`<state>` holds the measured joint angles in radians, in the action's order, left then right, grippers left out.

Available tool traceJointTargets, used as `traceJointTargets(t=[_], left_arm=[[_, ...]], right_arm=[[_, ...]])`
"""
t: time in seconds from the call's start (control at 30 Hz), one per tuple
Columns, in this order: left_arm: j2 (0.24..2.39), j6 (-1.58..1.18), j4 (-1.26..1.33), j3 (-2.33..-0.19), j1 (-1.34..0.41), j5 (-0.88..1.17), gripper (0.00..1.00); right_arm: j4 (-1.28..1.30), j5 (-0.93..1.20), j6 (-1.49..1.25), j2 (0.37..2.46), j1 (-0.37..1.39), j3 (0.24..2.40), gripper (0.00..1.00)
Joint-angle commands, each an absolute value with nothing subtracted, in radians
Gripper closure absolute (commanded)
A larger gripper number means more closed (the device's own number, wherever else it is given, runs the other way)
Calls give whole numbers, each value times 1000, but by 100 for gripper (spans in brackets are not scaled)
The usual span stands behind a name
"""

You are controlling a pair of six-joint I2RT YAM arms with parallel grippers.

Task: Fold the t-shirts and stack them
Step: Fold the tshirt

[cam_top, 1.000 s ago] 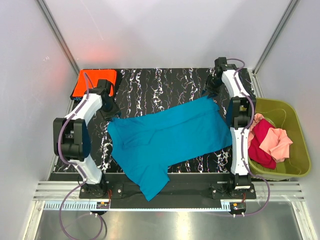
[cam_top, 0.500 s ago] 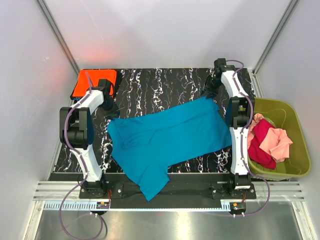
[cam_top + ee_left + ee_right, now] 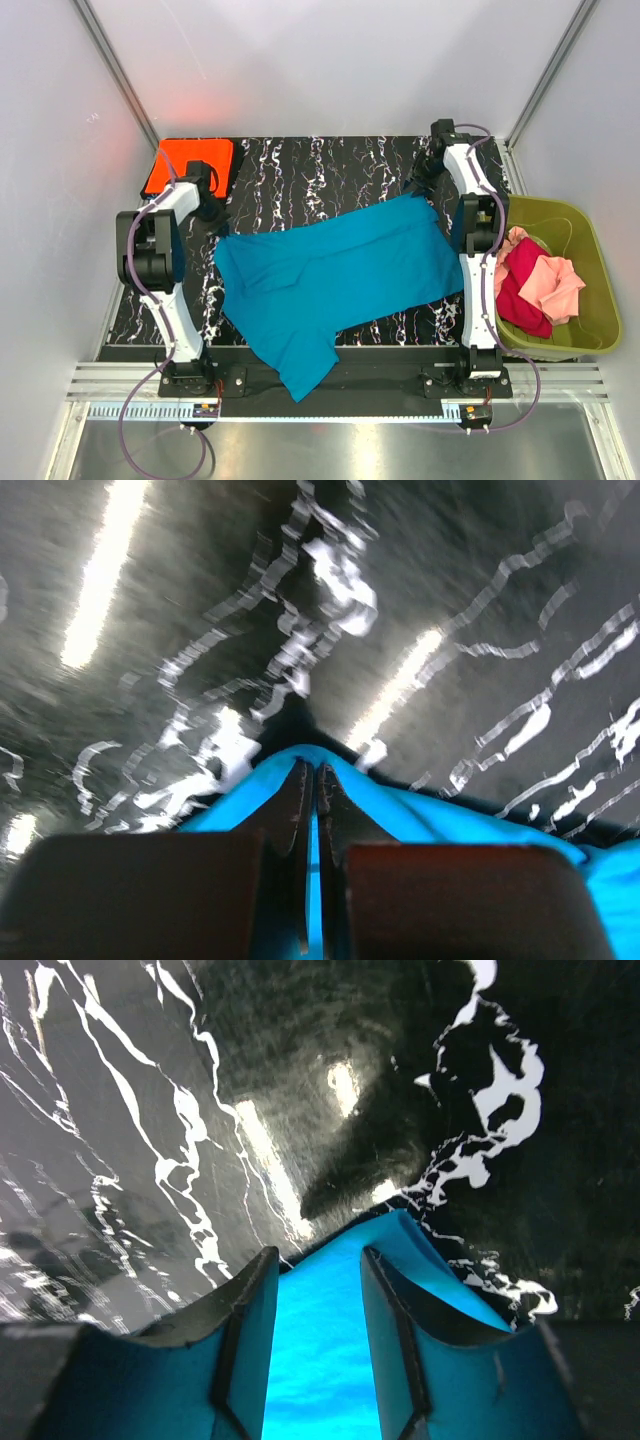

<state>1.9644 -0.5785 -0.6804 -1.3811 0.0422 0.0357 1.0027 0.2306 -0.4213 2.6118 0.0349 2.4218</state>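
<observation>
Teal shirt [image 3: 340, 270] spread across the middle of the table [image 3: 330, 160], one part hanging over the near edge. Left gripper [image 3: 312, 770] pinched tight on its left corner. Right gripper [image 3: 317, 1257] narrowly parted, straddling the far right corner. Orange shirt [image 3: 195, 160] at the far left corner.

Left end effector [image 3: 313, 770] pinched, right [image 3: 318, 1256] parted

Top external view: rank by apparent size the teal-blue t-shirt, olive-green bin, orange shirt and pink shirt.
Largest: teal-blue cloth t-shirt.
Next: olive-green plastic bin.
Last, too alike to rank: bright orange folded shirt, partly behind the left arm, and crumpled pink shirt.
</observation>
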Motion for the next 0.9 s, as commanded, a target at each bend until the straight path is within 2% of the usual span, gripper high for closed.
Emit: traceJointTargets(t=[0.0,0.23,0.43,0.47,0.53,0.57,0.6,0.7,0.87], left_arm=[[1905,-597,-598,-1361,78,58,100],[1948,-604,-589,-1387,106,78,100],[1999,-575,-635,-1489,107,52,99],[2002,-571,-659,-1506,107,34,85],[1980,-563,-670,-1529,106,28,69],[1945,-561,-678,-1528,106,19,52],[1945,-561,-684,-1528,104,12,45],[1843,-552,-718,-1516,100,9,31],[1700,-564,-752,-1401,71,55,27]], right_arm=[[954,232,-469,2643,6,2464,55],[940,229,-466,2710,-31,2516,56],[923,268,-463,2734,-29,2563,55],[925,275,-465,2741,-29,2578,55],[928,294,-468,2737,-29,2618,54],[930,310,-469,2724,-29,2631,53],[934,313,-472,2717,-31,2641,53],[956,321,-480,2662,-29,2652,49],[985,302,-453,2536,-29,2600,43]])
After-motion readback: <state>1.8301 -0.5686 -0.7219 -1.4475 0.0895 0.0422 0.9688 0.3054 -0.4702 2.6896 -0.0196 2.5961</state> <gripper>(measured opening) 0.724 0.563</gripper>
